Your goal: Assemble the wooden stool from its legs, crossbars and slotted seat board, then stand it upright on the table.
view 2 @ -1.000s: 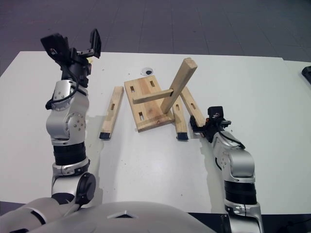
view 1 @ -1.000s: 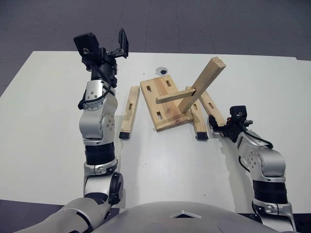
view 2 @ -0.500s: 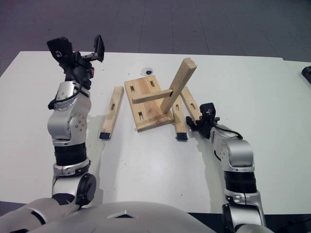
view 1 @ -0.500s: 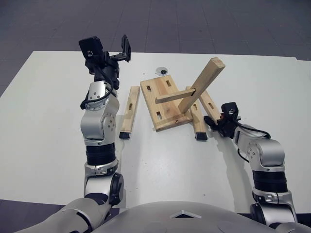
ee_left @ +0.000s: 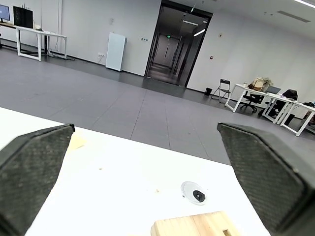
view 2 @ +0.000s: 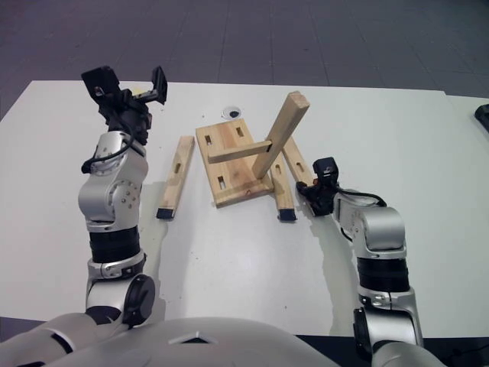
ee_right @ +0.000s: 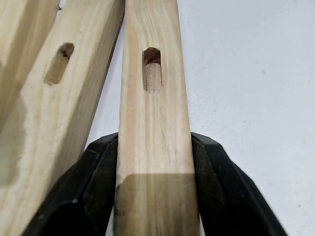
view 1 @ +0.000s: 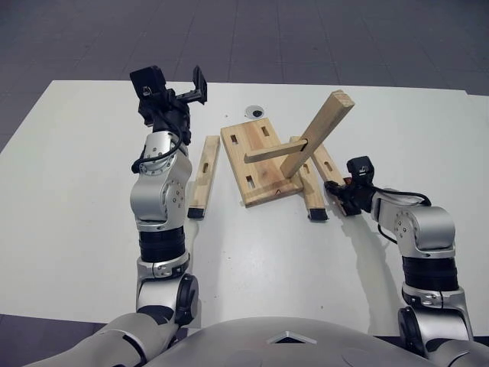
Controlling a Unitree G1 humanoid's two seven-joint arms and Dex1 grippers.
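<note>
Nearest, the right pincer point(view 1: 344, 198) lies low on the white surface point(view 1: 76, 191), clamped on the near end of a pale wooden leg with an oval slot point(ee_right: 155, 118). The wrist view shows its black fingers point(ee_right: 93, 187) pressed against both narrow sides of the wood. This leg lies flat and runs away towards the seat board. Just beside it, touching or nearly so, lies a second slotted wooden leg with a dark foot cap point(view 1: 309, 191).

To the left, across the board, a third pale leg with a dark cap point(view 1: 203, 174) lies alone on the surface.

Between them the oblong, slotted wooden seat board point(view 1: 256, 164) lies flat. A fourth leg point(view 1: 319, 131) stands in it, tilted to the right, with a short wooden crossbar point(view 1: 269, 153) sticking out of its side over the board.

Farther back on the left, the left pincer point(ee_left: 145, 147) is raised above the surface, its fingers spread wide and holding nothing. Behind the board there is a small round grommet point(view 1: 254, 112) set in the surface.

The legs look like solid timber, so they are probably stiff, light and not fragile. Their smooth faces could slide in the pads, though. A grip this close to the end leaves a long lever, so the far tip may droop or twist when lifted. Holding across the narrow sides nearer the middle, clear of the slot, would likely give better control when seating the leg in the board.
</note>
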